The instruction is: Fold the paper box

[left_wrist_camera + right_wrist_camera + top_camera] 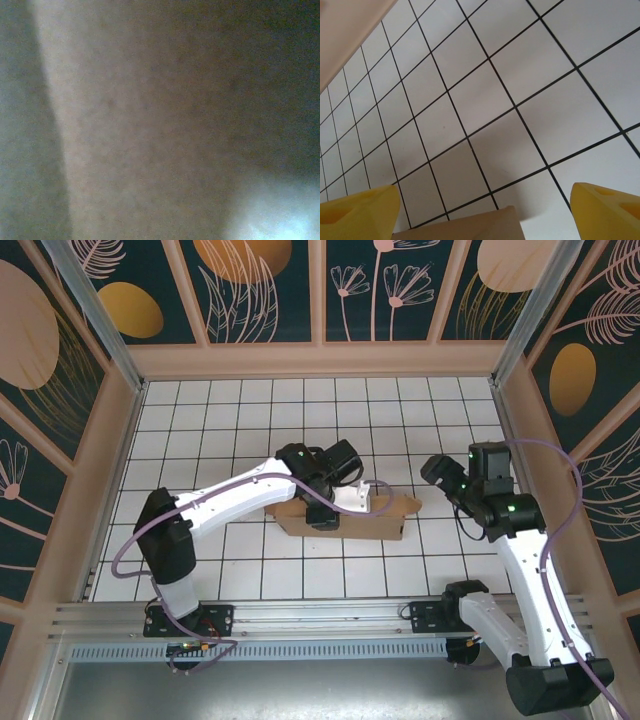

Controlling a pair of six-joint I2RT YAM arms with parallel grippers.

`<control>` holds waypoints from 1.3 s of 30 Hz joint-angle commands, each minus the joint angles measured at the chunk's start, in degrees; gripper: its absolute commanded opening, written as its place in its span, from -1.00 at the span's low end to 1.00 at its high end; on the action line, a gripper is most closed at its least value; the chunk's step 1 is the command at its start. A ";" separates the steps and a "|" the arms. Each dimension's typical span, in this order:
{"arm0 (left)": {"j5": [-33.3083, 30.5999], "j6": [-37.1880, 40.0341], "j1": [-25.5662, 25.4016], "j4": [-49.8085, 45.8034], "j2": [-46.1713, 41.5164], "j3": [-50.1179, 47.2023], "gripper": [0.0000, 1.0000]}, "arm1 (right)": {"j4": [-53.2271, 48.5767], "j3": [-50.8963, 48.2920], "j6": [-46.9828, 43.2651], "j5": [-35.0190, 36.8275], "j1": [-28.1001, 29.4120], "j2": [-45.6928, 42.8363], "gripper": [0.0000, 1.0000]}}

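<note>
Top external view: the paper box (372, 526) is seen lying near the middle of the white tiled counter (250, 420). It is made of plain brown card and looks long and low. A pointed flap (405, 504) sticks out at its right end.

The left arm (240, 495) is stretched out from its base over the counter. The left hand (324, 508) is placed right on the box, at its left part. A black bit of that hand is seen hanging down over the near side of the box. How wide the left hand is cannot be told. It also cannot be told if the box is gripped by it. From the left wrist view, brown card is seen very close up and all blurry.

The right hand (438, 472) is held just beside the right end of the box, near the flap. From the right wrist view, its two yellow fingers (360, 210) are seen far apart, one in each bottom corner, so this hand is wide. A brown corner of the box is seen low down between the fingers, but they are not closed on it. Nothing is held by the right hand. Past the fingers, white tiles with dark lines are seen, and a pale wall (345, 30) at the top left.
</note>
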 commanded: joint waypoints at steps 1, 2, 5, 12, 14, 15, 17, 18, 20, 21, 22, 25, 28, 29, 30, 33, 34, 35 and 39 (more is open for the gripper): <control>2.32 3.27 -0.32 -2.94 1.17 -0.89 -0.11 | 0.67 -1.30 0.33 -1.61 0.46 -1.06 0.77; 2.40 3.27 -0.29 -2.68 1.45 -0.97 -0.11 | 0.84 -1.62 0.34 -2.10 0.47 -1.24 0.77; 1.74 3.09 -0.20 -2.05 2.17 -1.35 0.03 | 1.19 -2.25 0.25 -2.92 0.61 -1.43 0.77; -1.85 1.87 0.76 0.92 3.04 -2.79 0.61 | 2.25 -2.39 0.00 -4.18 1.14 -1.22 0.77; -2.54 1.65 0.82 1.49 3.02 -2.47 0.76 | 2.22 -1.96 -0.32 -4.20 1.25 -1.09 0.78; -2.93 1.56 0.81 1.84 2.98 -2.26 0.85 | 2.17 -1.76 -0.43 -4.12 1.32 -1.17 0.78; -3.80 1.18 0.82 2.27 2.80 -1.40 0.97 | 1.95 -1.33 -0.78 -4.03 1.34 -1.28 0.79; -3.83 1.07 0.82 2.34 2.64 -0.91 0.98 | 1.82 -1.14 -0.88 -3.95 1.40 -1.28 0.79; -4.30 0.89 0.81 2.34 2.21 0.04 0.98 | 1.54 -0.90 -1.07 -3.72 1.49 -1.51 0.80; -4.43 0.81 0.83 2.26 1.97 0.32 0.98 | 1.46 -0.68 -1.16 -3.63 1.45 -1.61 0.81; -4.60 0.89 0.81 2.16 1.71 0.58 0.98 | 1.39 -0.52 -1.16 -3.59 1.43 -1.76 0.81; -5.17 0.99 0.82 2.08 0.78 0.98 0.97 | 1.46 0.16 -1.24 -3.33 1.44 -2.14 0.82; -5.07 0.66 0.84 1.95 0.08 1.21 0.97 | 1.28 0.92 -1.47 -3.06 1.43 -1.97 0.84; -4.98 0.65 0.81 1.82 -0.18 1.17 0.98 | 1.19 1.16 -1.56 -3.06 1.43 -1.89 0.84; -5.07 0.54 0.81 1.81 -0.49 1.09 0.97 | 1.10 1.17 -1.62 -3.06 1.46 -1.87 0.84; -6.08 0.29 0.85 1.91 -1.15 1.33 0.98 | 1.02 1.71 -1.97 -2.97 1.44 -1.67 0.86; -6.42 0.10 0.84 1.98 -1.31 1.62 0.98 | 1.02 1.89 -2.03 -2.97 1.43 -1.52 0.86; -6.70 0.04 0.86 2.07 -1.42 1.91 0.98 | 1.01 2.07 -2.08 -2.90 1.45 -1.39 0.86; -6.62 -0.49 0.82 2.14 -1.97 3.07 0.98 | 1.11 2.90 -2.28 -3.06 1.49 -0.84 0.88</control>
